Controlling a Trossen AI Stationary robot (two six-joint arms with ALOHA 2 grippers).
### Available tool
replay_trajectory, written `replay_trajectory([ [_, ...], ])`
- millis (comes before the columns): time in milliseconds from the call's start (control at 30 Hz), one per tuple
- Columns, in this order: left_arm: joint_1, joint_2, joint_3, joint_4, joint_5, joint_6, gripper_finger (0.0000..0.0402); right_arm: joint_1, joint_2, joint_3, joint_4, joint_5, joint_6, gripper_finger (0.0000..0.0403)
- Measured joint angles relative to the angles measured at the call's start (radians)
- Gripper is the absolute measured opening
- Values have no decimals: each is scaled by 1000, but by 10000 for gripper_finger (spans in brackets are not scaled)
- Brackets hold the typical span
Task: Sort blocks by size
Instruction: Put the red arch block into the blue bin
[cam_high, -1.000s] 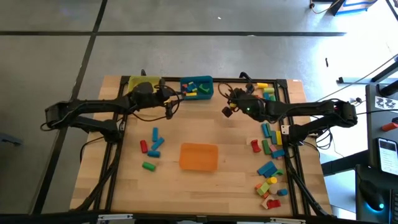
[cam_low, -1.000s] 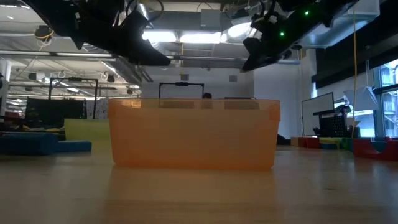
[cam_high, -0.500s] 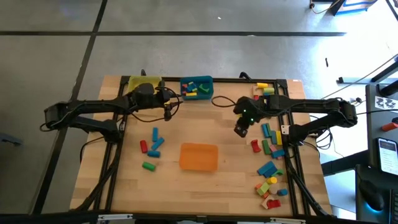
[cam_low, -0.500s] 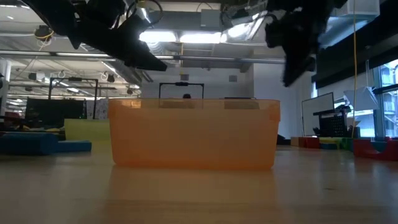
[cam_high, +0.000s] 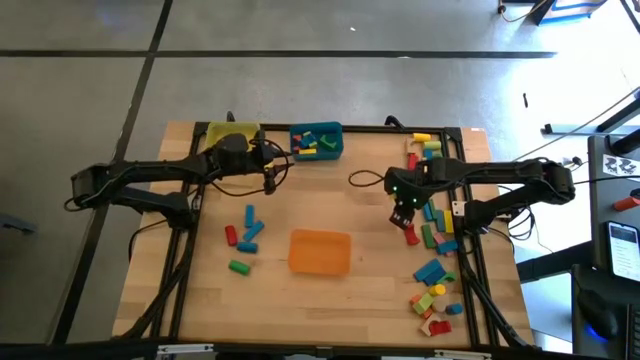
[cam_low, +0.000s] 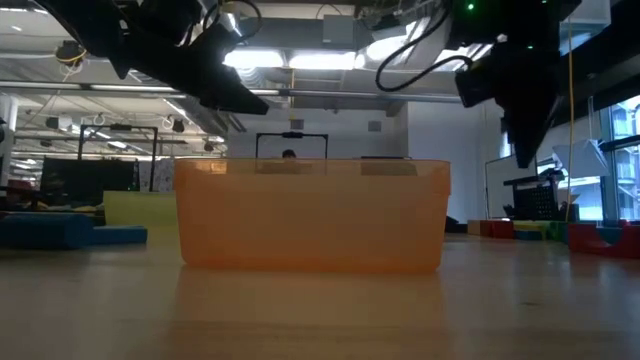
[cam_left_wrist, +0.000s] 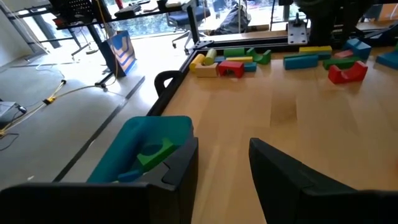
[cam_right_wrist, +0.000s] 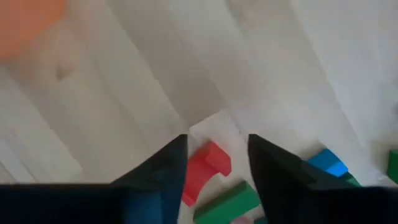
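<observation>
My right gripper (cam_high: 404, 216) points down, open, high over the right side of the table. A red arch block (cam_right_wrist: 206, 168) lies on the wood below the gap between its fingers, untouched; the same red block (cam_high: 411, 236) shows in the high view. More blocks (cam_high: 432, 215) lie in a row beside it. My left gripper (cam_high: 271, 172) hovers open and nearly level by the teal bin (cam_high: 316, 141), nothing between its fingers (cam_left_wrist: 180, 171). The teal bin holds several blocks.
An orange bin (cam_high: 320, 251) stands mid-table and a yellow bin (cam_high: 230, 133) at the far edge, left of the teal one. Loose blocks lie at the left (cam_high: 247, 230), the far right (cam_high: 424, 146) and the near right (cam_high: 432, 296).
My right gripper has swung from beside the teal bin toward the table's right and near edges. It has tipped from nearly level to pointing down and sunk a good way, and now stands over the red arch block.
</observation>
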Motion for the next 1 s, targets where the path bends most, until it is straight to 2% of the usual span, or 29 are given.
replay_trajectory([
  [133, 0, 0, 0, -22, 0, 3, 127, 60, 0, -24, -1, 20, -29, 211],
  [267, 0, 0, 0, -28, 0, 4, 127, 139, 0, -49, 1, 84, -42, 217],
  [567, 0, 1, 1, -27, 0, 4, 127, 280, 0, -149, 37, 135, -174, 197],
  [733, 0, 1, 1, -26, 0, 7, 127, 290, 0, -214, 70, 193, -188, 182],
  [1000, 0, 1, 1, -26, 0, 7, 127, 289, 0, -290, 180, 186, -173, 162],
])
